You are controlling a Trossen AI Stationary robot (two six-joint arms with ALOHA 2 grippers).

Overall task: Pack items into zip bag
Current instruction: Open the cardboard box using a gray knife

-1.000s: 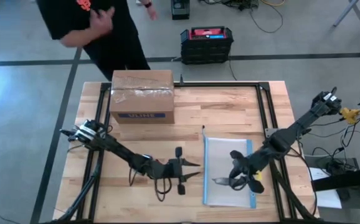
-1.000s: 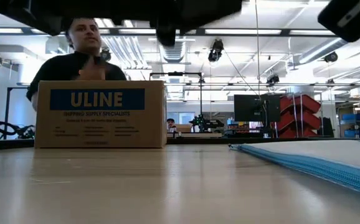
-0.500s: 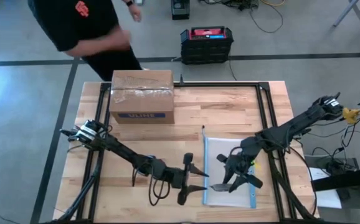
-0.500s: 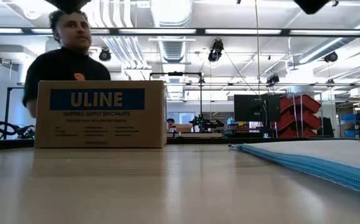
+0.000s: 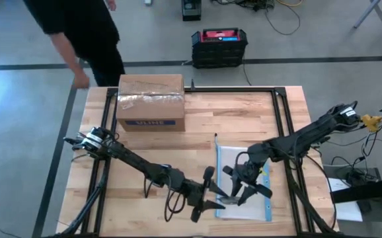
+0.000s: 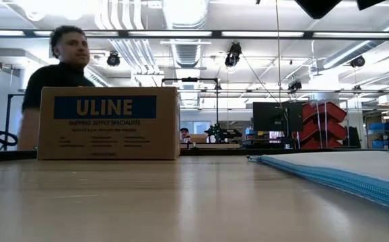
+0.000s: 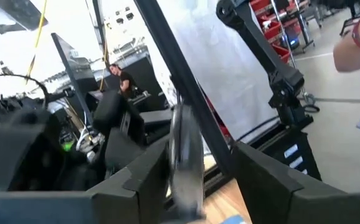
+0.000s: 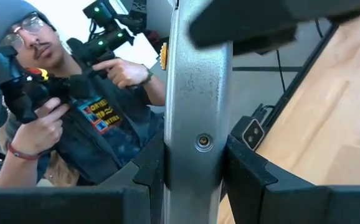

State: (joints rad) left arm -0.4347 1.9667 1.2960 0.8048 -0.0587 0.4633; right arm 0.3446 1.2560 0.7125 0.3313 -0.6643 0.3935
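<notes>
High view: over the last second the left gripper (image 5: 211, 196) has been carried to the near-left corner of the zip bag (image 5: 244, 182), fingers partly open. The right gripper (image 5: 240, 185) has been drawn left over the bag, jaws closed on a grey metal tool.

Low view: the bag's blue edge (image 6: 329, 173) lies flat, unchanged; a person has moved left behind the ULINE box (image 6: 108, 123).

Wrist views: a grey metal tool is seen between the fingers.

Passing the tool to the left gripper is judged imminent.
</notes>
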